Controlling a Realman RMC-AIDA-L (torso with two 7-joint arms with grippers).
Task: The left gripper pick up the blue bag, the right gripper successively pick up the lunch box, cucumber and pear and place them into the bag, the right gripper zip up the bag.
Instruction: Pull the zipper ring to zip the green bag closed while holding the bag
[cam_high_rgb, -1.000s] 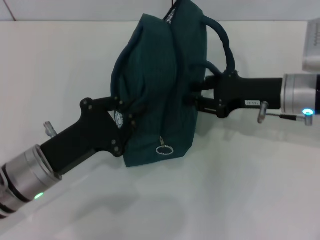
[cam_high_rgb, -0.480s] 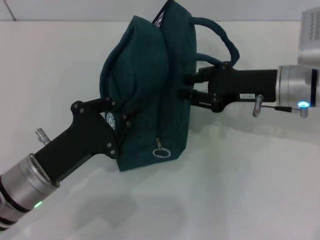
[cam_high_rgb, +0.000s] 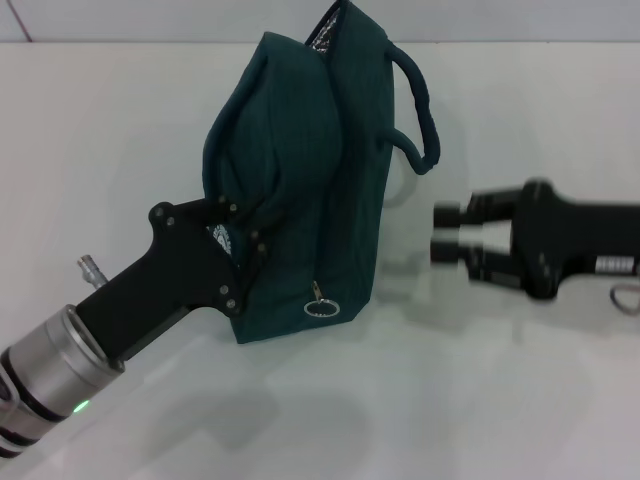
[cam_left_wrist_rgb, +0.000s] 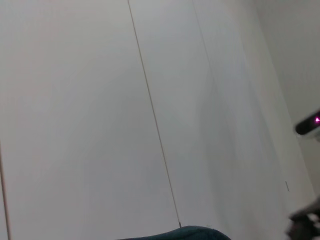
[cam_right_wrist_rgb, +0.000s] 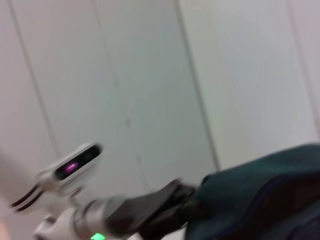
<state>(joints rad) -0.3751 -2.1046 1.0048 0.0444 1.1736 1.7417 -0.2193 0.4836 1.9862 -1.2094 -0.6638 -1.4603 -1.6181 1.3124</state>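
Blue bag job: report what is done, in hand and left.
Done: no lunch box, cucumber or pear in view; the zipper ring pull hangs at the near end. In hand: the left gripper holds the blue bag up. The right gripper is apart from it. Left: cannot tell whether zipped.

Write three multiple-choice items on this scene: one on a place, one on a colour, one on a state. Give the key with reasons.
1. Where is the right tool?
A. Clamped on the bag's handle
B. Apart from the blue bag, on its right side
C. Inside the bag

2. What colour is the bag?
A. Dark teal-blue
B. Red
C. Yellow

3. What is the left tool doing?
A. Resting on the table
B. Holding a pear
C. Gripping the bag, held off the table

Key: 1 B, a bare gap shows between tool and bag. 2 A, the fabric is teal-blue. 3 C, its fingers pinch the bag's side.
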